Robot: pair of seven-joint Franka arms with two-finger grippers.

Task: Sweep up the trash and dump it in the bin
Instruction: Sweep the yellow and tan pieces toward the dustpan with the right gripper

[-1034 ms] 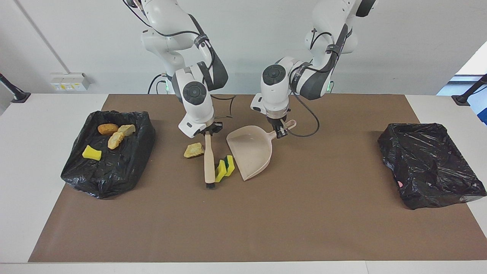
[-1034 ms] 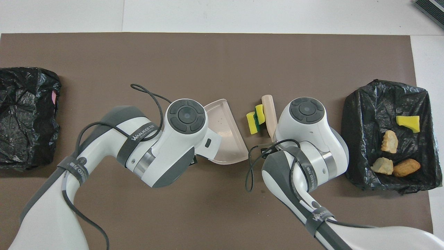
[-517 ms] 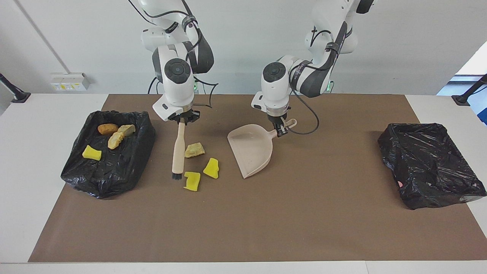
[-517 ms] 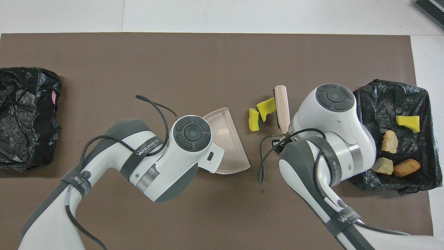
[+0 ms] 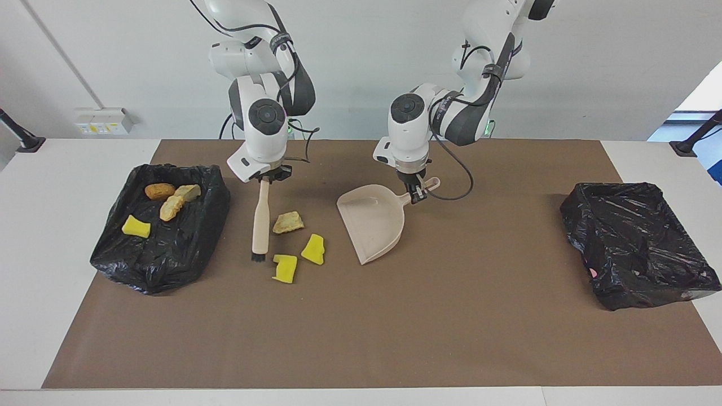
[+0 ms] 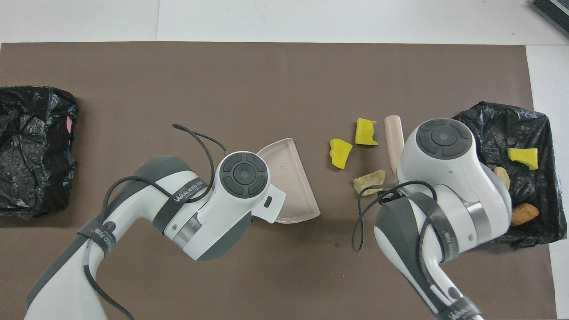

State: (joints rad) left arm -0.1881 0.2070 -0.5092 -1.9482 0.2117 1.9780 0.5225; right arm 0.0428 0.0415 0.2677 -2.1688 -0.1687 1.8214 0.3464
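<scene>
Right hand [image 5: 265, 179] clamps brush [image 5: 260, 221]; open mat [image 5: 395, 327] between chunks [image 5: 312, 249], dustpan [image 5: 372, 223].

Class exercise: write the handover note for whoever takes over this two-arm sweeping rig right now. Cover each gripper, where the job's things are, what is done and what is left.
Right gripper: shut on the brush, bristles down by the loose trash.
Left gripper: shut on the dustpan handle; the pan rests on the mat, empty.
Loose on the mat between brush and pan: tan chunk, two yellow chunks.
Done: four chunks lie in the lined bin at the right arm's end.
Left: sweep the three chunks into the pan, then dump them.
The other lined bin, at the left arm's end, shows no chunks.
</scene>
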